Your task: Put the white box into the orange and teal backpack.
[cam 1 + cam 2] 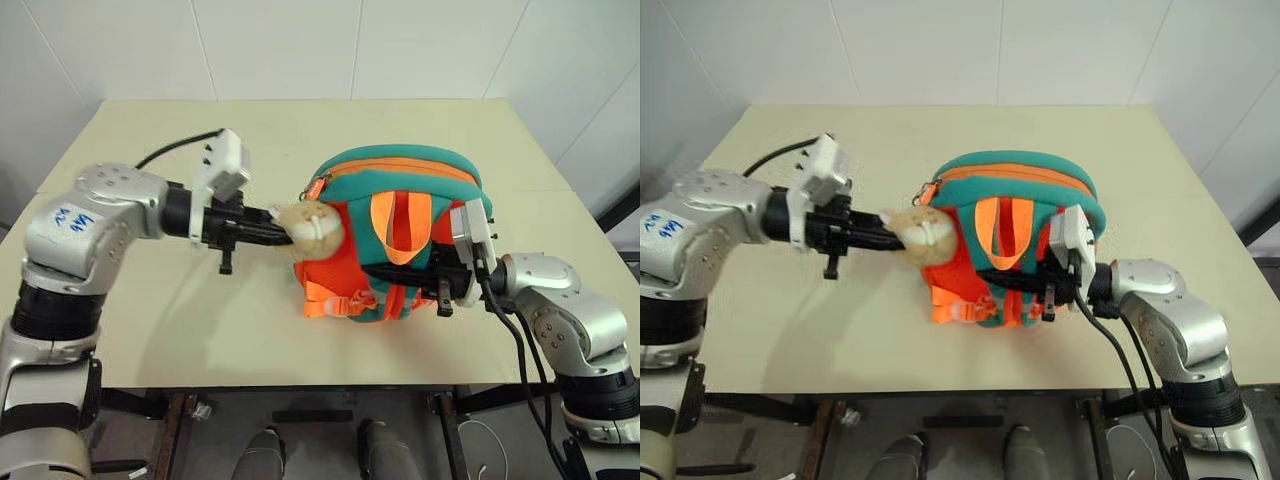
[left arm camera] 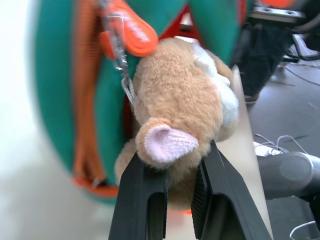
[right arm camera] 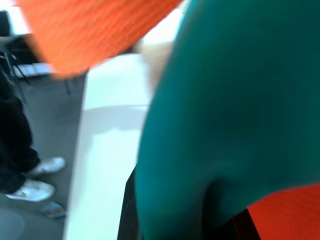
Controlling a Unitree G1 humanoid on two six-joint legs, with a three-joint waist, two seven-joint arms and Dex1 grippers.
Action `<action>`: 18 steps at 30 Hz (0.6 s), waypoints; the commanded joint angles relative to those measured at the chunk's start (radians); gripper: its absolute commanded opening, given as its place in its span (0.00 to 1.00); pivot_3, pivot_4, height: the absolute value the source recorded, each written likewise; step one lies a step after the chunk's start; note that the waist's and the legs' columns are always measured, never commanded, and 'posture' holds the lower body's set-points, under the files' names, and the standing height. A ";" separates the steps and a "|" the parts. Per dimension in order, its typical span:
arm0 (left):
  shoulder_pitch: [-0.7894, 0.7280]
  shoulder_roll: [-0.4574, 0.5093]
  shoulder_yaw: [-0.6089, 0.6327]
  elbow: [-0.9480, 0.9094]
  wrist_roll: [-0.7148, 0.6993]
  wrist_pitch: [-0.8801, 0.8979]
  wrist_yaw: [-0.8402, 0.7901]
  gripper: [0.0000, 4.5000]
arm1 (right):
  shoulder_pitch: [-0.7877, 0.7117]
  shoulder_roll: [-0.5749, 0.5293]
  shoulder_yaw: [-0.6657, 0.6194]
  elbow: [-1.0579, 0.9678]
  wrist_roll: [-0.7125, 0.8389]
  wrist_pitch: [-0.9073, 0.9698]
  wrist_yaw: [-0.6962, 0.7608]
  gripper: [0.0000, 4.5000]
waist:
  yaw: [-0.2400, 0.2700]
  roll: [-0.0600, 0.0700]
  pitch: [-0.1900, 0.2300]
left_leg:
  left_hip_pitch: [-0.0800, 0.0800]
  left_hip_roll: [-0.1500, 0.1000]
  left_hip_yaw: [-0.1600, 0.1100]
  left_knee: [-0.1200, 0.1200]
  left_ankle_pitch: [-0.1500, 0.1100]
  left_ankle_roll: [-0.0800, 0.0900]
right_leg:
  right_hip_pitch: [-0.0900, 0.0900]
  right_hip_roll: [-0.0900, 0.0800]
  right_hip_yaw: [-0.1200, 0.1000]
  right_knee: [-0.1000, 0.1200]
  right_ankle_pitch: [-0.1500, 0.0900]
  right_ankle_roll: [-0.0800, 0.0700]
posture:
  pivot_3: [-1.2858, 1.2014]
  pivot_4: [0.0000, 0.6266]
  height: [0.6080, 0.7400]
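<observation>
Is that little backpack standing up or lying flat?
Standing upright: the orange and teal backpack rests on its base on the table, handle loops up.

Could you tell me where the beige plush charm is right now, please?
The plush charm hangs at the robot's-left side of the orange and teal backpack mid-table, pinched between the left gripper fingers.

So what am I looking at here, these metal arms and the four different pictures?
It is a two-armed robot. Two pictures come from cameras in its head, looking down on a beige table; the other two from a camera on each wrist. On the table stands an orange and teal backpack. The left gripper has its black fingers closed on the beige plush charm hanging from the backpack. The right gripper is shut on one of the backpack's teal straps.
</observation>
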 commanded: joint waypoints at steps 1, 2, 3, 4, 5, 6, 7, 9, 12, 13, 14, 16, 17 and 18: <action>-0.065 0.027 0.056 0.074 0.016 -0.008 0.008 0.06 | 0.033 0.026 -0.040 -0.062 0.063 -0.009 -0.014 0.00 | 0.000 0.000 0.000 | 0.000 0.000 0.000 0.000 0.000 0.000 | 0.000 0.000 0.000 0.000 0.000 0.000 | 0.52 0.24 1.00; -0.078 0.033 0.051 0.105 0.031 -0.014 0.011 0.06 | 0.047 0.044 -0.047 -0.071 0.083 -0.007 -0.027 0.00 | 0.001 0.000 0.000 | 0.000 0.000 0.000 0.000 0.000 0.000 | 0.000 0.000 0.000 0.000 0.000 0.000 | 0.52 0.24 1.00; -0.088 0.040 0.045 0.143 0.050 -0.028 0.011 0.05 | 0.066 0.063 -0.051 -0.082 0.104 -0.005 -0.041 0.00 | 0.000 0.000 0.000 | 0.000 0.000 0.000 0.000 0.000 0.000 | 0.000 0.000 0.000 0.000 0.000 0.000 | 0.52 0.24 1.00; -0.093 0.049 0.036 0.175 0.068 -0.040 0.005 0.05 | 0.084 0.074 -0.050 -0.093 0.114 -0.005 -0.048 0.00 | 0.001 0.000 0.000 | 0.000 0.000 0.000 0.000 0.000 0.000 | 0.000 0.000 0.000 0.000 0.000 0.000 | 0.52 0.24 1.00; -0.095 0.058 0.025 0.202 0.082 -0.050 -0.004 0.05 | 0.100 0.080 -0.047 -0.103 0.118 -0.006 -0.051 0.00 | 0.000 0.000 0.000 | 0.000 0.000 0.000 -0.001 0.000 0.000 | 0.000 0.000 0.000 0.000 0.000 0.000 | 0.52 0.24 1.00; -0.097 0.064 0.015 0.226 0.094 -0.057 -0.014 0.05 | 0.111 0.085 -0.044 -0.110 0.120 -0.006 -0.056 0.00 | 0.000 0.000 0.000 | 0.000 0.000 0.000 -0.001 0.000 0.000 | 0.000 0.000 0.000 0.000 0.000 0.000 | 0.52 0.24 1.00; -0.103 0.069 0.004 0.256 0.105 -0.063 -0.026 0.05 | 0.120 0.092 -0.043 -0.117 0.125 -0.006 -0.066 0.00 | 0.000 0.000 0.000 | 0.000 0.000 0.000 -0.001 0.000 0.000 | 0.000 0.000 0.000 0.000 0.000 0.000 | 0.52 0.24 1.00; -0.121 0.072 -0.016 0.321 0.132 -0.079 -0.046 0.05 | 0.131 0.102 -0.041 -0.128 0.135 -0.004 -0.082 0.00 | 0.000 0.000 0.000 | 0.000 0.000 0.000 -0.001 0.000 0.000 | 0.000 0.000 0.000 0.000 0.000 0.000 | 0.52 0.24 1.00; -0.147 0.074 -0.057 0.414 0.179 -0.114 -0.085 0.05 | 0.144 0.105 -0.036 -0.139 0.138 -0.005 -0.096 0.00 | 0.000 0.000 0.000 | 0.000 0.000 0.000 -0.001 0.000 0.000 | 0.000 0.000 0.000 0.000 0.000 0.000 | 0.52 0.24 1.00; -0.152 0.075 -0.084 0.449 0.205 -0.130 -0.102 0.05 | 0.147 0.105 -0.035 -0.141 0.137 -0.007 -0.098 0.00 | 0.000 0.000 0.000 | 0.000 0.000 0.000 -0.001 0.000 0.000 | 0.000 0.000 0.000 0.000 0.000 0.000 | 0.52 0.24 1.00; -0.157 0.075 -0.102 0.473 0.225 -0.143 -0.114 0.05 | 0.148 0.104 -0.034 -0.142 0.137 -0.009 -0.100 0.00 | 0.000 0.000 0.000 | 0.000 0.000 0.000 -0.001 0.000 0.000 | 0.000 0.000 0.000 0.000 0.000 0.000 | 0.52 0.24 1.00; -0.163 0.071 -0.138 0.520 0.267 -0.178 -0.140 0.05 | 0.148 0.104 -0.033 -0.141 0.137 -0.011 -0.105 0.00 | -0.001 0.000 0.000 | 0.000 0.000 0.000 -0.001 0.000 0.000 | 0.000 0.000 0.000 0.000 0.000 0.000 | 0.52 0.24 1.00; -0.164 0.065 -0.161 0.546 0.294 -0.196 -0.150 0.05 | 0.147 0.104 -0.035 -0.140 0.136 -0.013 -0.106 0.00 | -0.002 0.000 0.000 | 0.000 0.000 0.000 -0.001 0.000 0.000 | 0.000 0.000 0.000 0.000 0.000 0.000 | 0.52 0.24 1.00; -0.167 0.060 -0.178 0.570 0.315 -0.212 -0.159 0.05 | 0.145 0.104 -0.035 -0.138 0.135 -0.014 -0.107 0.00 | -0.002 0.000 0.000 | 0.000 0.000 0.000 -0.001 0.000 0.000 | 0.000 0.000 0.000 0.000 0.000 0.000 | 0.52 0.24 1.00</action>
